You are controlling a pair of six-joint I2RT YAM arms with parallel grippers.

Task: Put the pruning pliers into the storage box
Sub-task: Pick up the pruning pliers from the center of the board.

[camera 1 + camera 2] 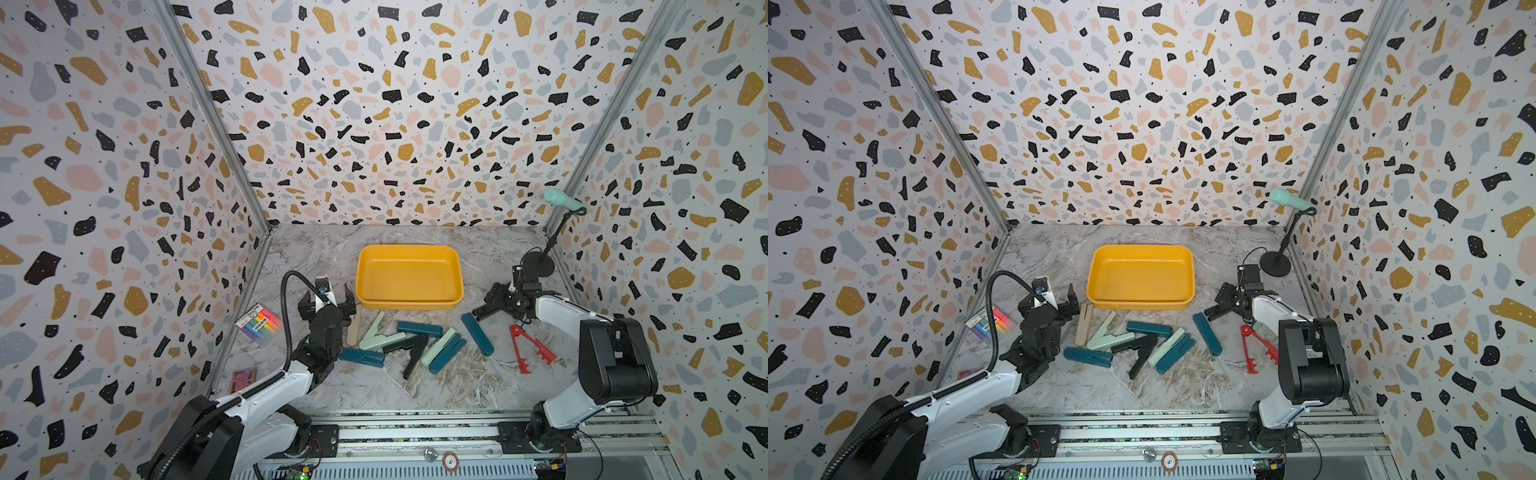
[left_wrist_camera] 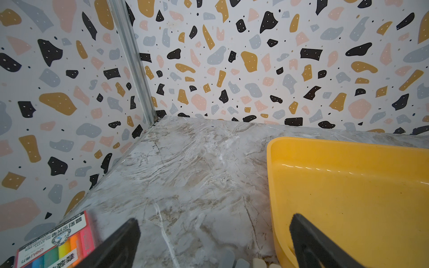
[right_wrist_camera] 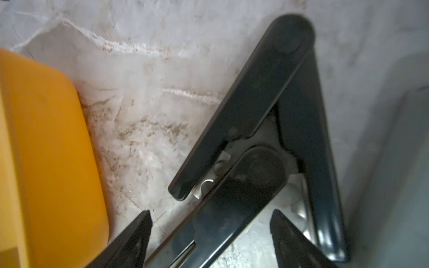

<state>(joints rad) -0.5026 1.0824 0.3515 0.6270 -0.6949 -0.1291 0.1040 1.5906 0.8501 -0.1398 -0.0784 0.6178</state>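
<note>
Rainbow-striped packet (image 1: 258,324) lies by the left wall, with a small reddish flat thing (image 1: 242,379) on the tabletop (image 1: 374,395) in front of it. Next comes the left hand (image 1: 327,300), hovering with its fingers (image 2: 125,239) spread wide and nothing between them, just left of the storage box (image 1: 409,306). That yellow box sits mid-tabletop, toward the back wall.

The pruning pliers lie on the tabletop in front of the box, all outside it. A beige pair (image 1: 354,330) is closed and lies just beside the left hand. Then come an open mint pair (image 1: 370,340) in a V and a front teal pair (image 1: 361,357). After them are a rear teal pair (image 1: 419,328) and a black pair (image 1: 417,347), spread open. A closed mint pair (image 1: 439,347) touches a teal neighbour (image 1: 449,354). A slanted teal pair (image 1: 477,334) points toward the box's right front corner.

Just right of that corner the right hand (image 1: 484,301) is low over the tabletop. In the right wrist view a dark pair (image 3: 250,99) lies spread in a V near the box, apart from it. A dark bar (image 3: 232,208) of it passes between the right hand's fingers (image 3: 132,239). They stand apart with a gap on each side, pinching nothing.

Further right lies a red pair (image 1: 520,351), open, and a mint microphone (image 1: 563,200) stands in the back corner.
</note>
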